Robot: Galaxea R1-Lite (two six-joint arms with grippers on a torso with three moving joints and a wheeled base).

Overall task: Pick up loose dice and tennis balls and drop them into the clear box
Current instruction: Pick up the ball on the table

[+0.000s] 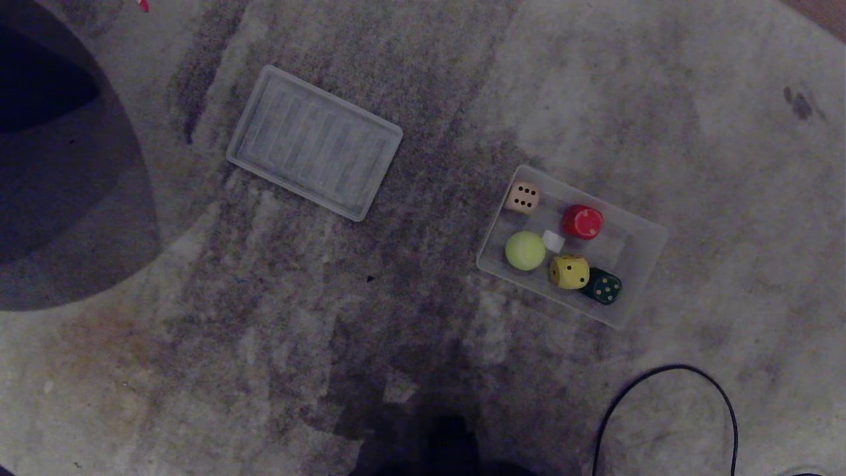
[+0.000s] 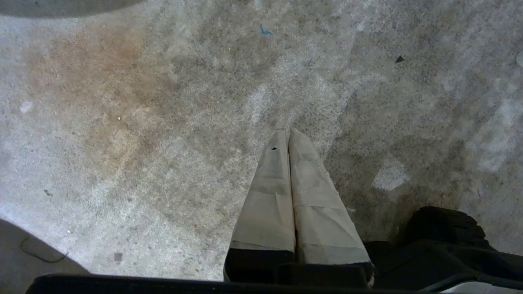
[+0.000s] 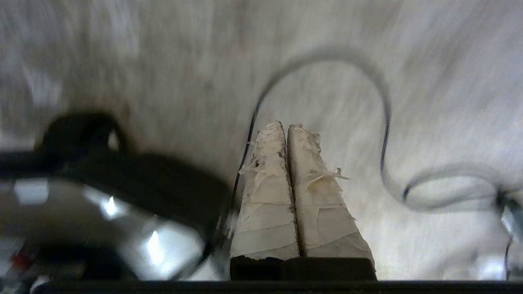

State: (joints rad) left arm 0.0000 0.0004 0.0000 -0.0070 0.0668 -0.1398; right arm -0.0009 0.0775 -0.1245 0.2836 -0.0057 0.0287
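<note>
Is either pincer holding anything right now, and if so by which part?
Nothing is held. The left pincer and the right pincer are both shut on nothing, over bare floor.

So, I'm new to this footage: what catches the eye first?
The clear box right of centre on the grey concrete floor, with bright contents: a tennis ball and beige, red, yellow and dark green dice. To its left, farther off, lies a flat ribbed lid.
</note>
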